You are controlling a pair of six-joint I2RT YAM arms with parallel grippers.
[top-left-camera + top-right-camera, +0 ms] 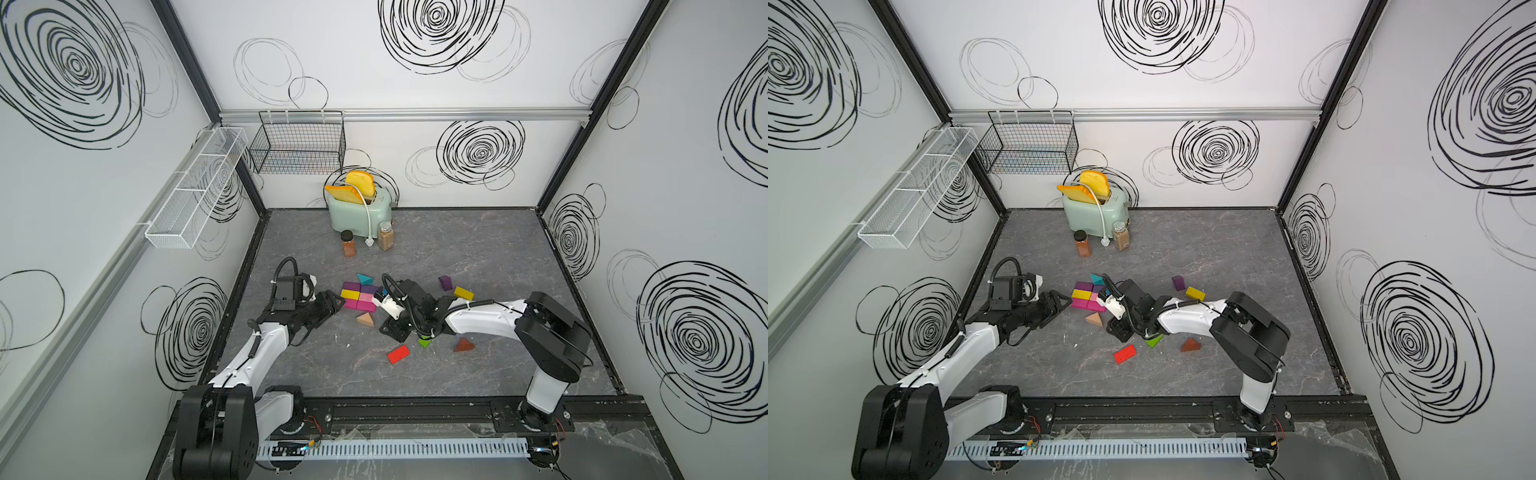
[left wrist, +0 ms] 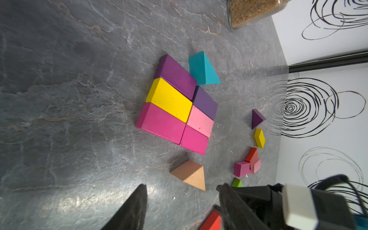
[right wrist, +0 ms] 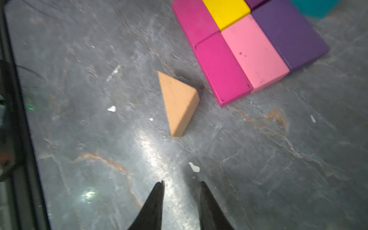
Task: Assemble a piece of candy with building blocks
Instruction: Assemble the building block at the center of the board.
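Observation:
Six flat building blocks (image 1: 359,297) in purple, yellow, magenta and pink lie packed as a rectangle (image 2: 169,99). A teal triangle (image 1: 365,278) touches its far edge. A tan triangle (image 1: 365,319) lies loose just short of its near edge (image 3: 179,101). My left gripper (image 1: 332,303) is open and empty at the rectangle's left side (image 2: 183,191). My right gripper (image 1: 388,328) hovers low, right of the tan triangle, with its fingers a narrow gap apart and nothing between them (image 3: 181,182). Farther right lie a red brick (image 1: 398,354), green triangle (image 1: 424,342), brown triangle (image 1: 464,345), yellow brick (image 1: 463,293) and purple block (image 1: 444,282).
A mint toaster (image 1: 359,210) holding toast stands at the back wall. Two spice jars (image 1: 348,243) (image 1: 385,236) stand in front of it. A black wire basket (image 1: 299,145) and a white mesh rack (image 1: 195,187) hang on the walls.

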